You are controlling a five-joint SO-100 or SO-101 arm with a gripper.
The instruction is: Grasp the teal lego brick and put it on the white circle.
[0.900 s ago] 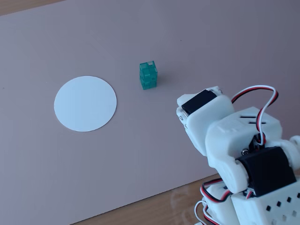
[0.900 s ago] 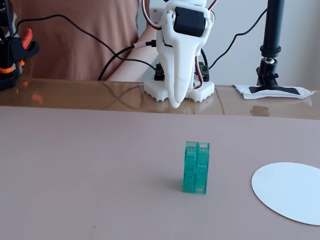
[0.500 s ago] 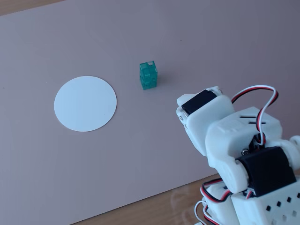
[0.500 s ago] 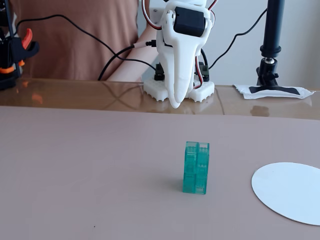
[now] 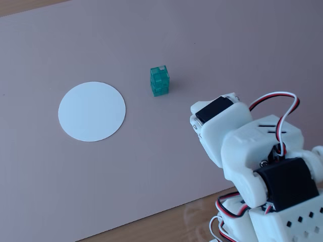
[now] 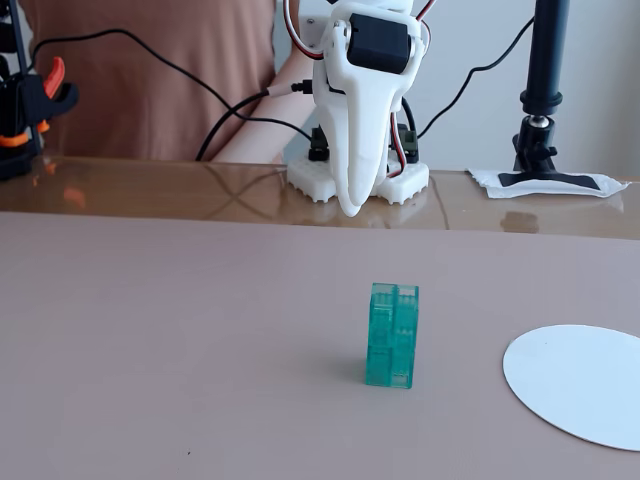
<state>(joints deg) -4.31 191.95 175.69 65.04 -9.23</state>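
The teal lego brick [image 6: 392, 335] stands upright on the pink mat, also visible in a fixed view from behind the arm [image 5: 159, 80]. The white circle [image 6: 580, 385] lies flat on the mat to the brick's left in that view, and to the brick's right in the view [image 5: 91, 111] facing the arm. My white gripper [image 6: 350, 208] hangs point-down over the mat, well behind and above the brick. Its fingers are shut together with nothing between them. From behind, the arm's own body [image 5: 237, 146] hides the fingertips.
A black camera stand [image 6: 545, 90] with a taped base [image 6: 545, 183] stands at the back right. At the far left sits an orange and black clamp [image 6: 30, 100]. A person in a brown shirt [image 6: 150, 70] and cables are behind the arm's base.
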